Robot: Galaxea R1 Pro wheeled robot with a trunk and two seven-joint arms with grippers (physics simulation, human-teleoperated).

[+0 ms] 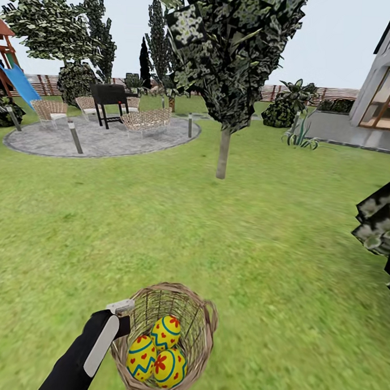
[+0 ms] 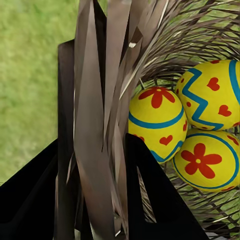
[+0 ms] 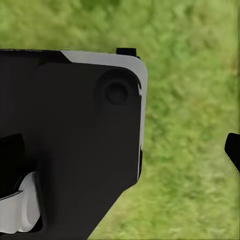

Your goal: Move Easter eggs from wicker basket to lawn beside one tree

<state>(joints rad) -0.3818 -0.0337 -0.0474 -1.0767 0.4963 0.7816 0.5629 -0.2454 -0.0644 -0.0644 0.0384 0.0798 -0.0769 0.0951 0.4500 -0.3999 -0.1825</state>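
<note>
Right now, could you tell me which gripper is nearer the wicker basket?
Left. The left gripper grips the wicker basket at its rim; the right gripper's finger is over bare lawn.

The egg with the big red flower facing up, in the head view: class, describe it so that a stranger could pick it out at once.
Start at the green lawn and find the round brown wicker basket at the near edge, beside the black left gripper. Three yellow painted eggs lie inside it. Yours is the nearest one, on the right, showing a red flower; the other two show hearts and zigzags.

Grey gravel patio (image 1: 101, 142) with wicker chairs (image 1: 146, 120), a slatted fence (image 1: 313, 93), white house (image 1: 381, 84) beyond
</note>
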